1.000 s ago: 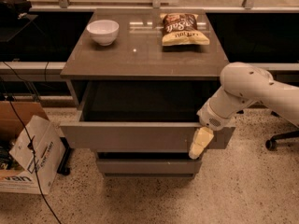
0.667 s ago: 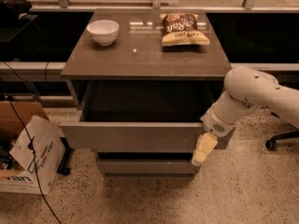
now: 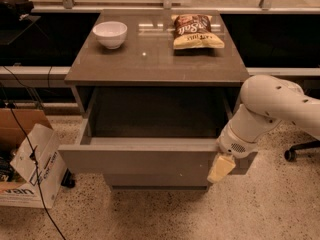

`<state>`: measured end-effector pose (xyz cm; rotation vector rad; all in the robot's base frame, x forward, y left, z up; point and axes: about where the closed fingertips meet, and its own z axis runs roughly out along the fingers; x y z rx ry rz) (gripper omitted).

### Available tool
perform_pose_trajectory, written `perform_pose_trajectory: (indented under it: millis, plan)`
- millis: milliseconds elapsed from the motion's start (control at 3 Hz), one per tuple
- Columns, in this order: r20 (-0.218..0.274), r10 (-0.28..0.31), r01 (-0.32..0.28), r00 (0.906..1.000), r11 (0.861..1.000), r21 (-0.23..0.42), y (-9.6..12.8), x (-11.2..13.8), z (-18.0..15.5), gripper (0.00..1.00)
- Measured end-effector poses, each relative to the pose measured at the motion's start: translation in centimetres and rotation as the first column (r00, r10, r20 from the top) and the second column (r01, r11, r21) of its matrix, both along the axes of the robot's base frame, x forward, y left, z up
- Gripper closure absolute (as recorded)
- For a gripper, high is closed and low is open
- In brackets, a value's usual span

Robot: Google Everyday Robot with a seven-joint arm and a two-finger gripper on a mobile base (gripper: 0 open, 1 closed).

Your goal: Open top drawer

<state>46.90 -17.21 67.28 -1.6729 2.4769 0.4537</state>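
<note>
One gripper [image 3: 221,168] at lower right; its opening cannot be told; top drawer [image 3: 140,160] stands open, front panel stretching left from gripper.

Cream gripper [image 3: 221,168] against grey-brown top drawer [image 3: 140,161]; white bowl [image 3: 110,34], speckled floor [image 3: 280,209].

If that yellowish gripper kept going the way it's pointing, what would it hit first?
The gripper, in front of the right end of the open top drawer, points down and slightly left. It would probably meet the speckled floor first, though depth is unclear and it might graze the lower drawer front.
</note>
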Motion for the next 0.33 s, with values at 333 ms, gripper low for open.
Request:
perform_pose_trajectory:
  millis: [333]
  plan:
    - [-0.037,0.010,-0.011,0.9993,1.000,-0.025,0.21,-2.16,0.86,0.42]
